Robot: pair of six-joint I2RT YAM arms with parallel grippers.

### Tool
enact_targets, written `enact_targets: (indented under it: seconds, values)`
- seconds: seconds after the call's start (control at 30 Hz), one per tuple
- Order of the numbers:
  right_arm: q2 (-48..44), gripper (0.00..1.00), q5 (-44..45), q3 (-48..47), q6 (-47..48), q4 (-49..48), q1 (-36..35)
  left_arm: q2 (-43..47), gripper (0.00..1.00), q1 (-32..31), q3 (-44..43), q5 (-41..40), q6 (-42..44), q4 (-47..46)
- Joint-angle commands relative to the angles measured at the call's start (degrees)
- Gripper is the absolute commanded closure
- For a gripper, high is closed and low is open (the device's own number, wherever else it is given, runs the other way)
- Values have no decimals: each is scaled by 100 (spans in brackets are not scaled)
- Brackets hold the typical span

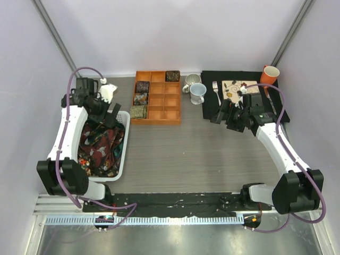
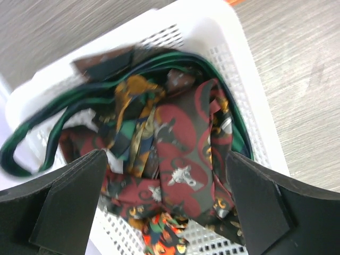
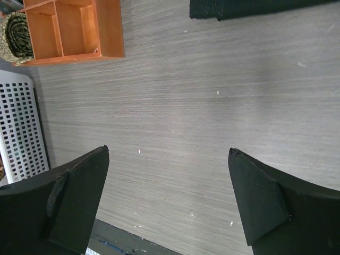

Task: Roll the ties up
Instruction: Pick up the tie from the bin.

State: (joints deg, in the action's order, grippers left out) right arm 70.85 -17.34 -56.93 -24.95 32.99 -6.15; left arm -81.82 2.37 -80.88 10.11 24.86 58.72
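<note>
Ties (image 2: 183, 127) heaped in basket (image 2: 212, 24), left pincer (image 2: 164, 155) wide open above, empty

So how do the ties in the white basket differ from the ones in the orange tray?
The basket ties are unrolled and loose; the tray ties are tight, compact rolls. The basket ties lie tangled in one heap in the basket; the tray ties sit apart, one to a compartment of the tray, four rolls in all. Both sets are dark patterned fabric.
</note>
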Motion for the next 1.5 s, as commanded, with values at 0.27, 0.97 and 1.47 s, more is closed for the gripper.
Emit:
enact_targets:
  seconds: [0.27, 0.97, 1.47]
  values:
    - [430, 1, -147, -583, 386, 84, 9, -1274, 5, -562, -472, 343, 1363, 667]
    - [518, 0, -50, -486, 307, 49, 0, -2241, 32, -606, -103, -352, 1979, 333]
    - [605, 1, -23, -512, 298, 14, 0, -1179, 100, -624, -340, -71, 1671, 772]
